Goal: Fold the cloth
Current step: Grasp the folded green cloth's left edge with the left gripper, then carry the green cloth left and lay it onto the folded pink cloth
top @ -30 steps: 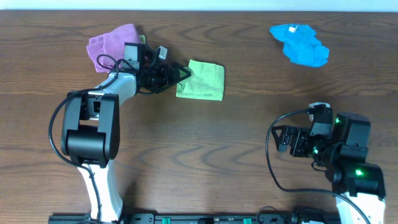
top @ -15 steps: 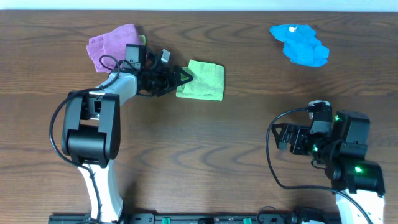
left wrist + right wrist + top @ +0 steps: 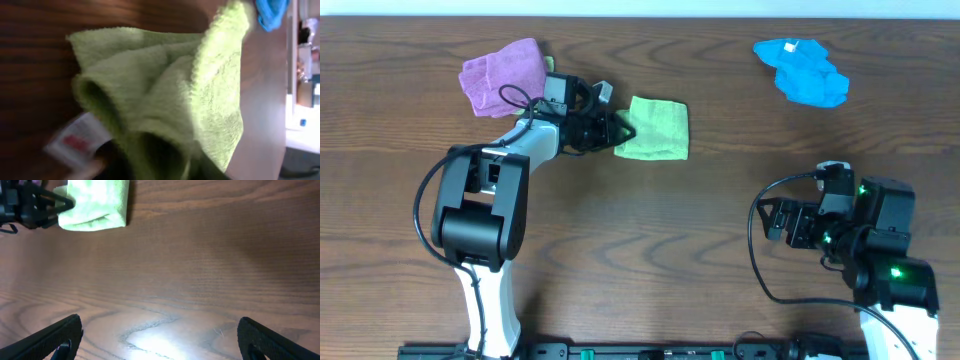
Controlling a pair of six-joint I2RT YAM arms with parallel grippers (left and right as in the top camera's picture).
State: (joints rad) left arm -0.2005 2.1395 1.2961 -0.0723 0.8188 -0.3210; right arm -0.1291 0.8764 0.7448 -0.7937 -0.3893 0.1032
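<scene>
The green cloth is being pinched at its edge by the left tool for folding; the right tool is parked wide, clear.

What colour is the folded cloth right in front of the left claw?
The cloth is light green, and it shows best in the overhead view.
</scene>
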